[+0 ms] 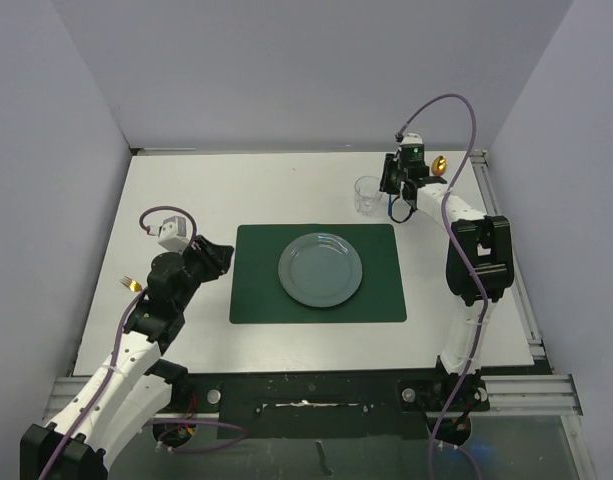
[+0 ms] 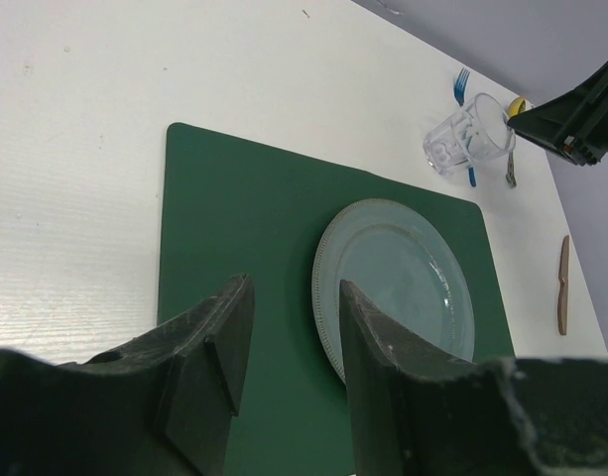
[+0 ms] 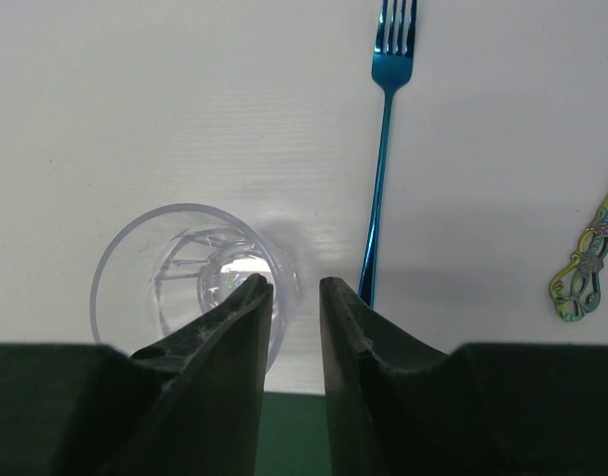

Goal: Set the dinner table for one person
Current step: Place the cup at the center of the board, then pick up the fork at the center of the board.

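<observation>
A grey-blue plate lies on a dark green placemat in the middle of the white dinner table. A clear glass stands upright off the mat's far right corner. My right gripper is over the glass's right side, slightly open, one finger over the inside, the other outside, the wall in the gap. A blue fork lies just right of the glass. My left gripper hangs open and empty just off the mat's left edge.
An iridescent ornate handle lies right of the fork. A brown knife-like piece rests right of the mat. A gold item sits behind the right gripper, another by the left arm. Metal rails line the right edge.
</observation>
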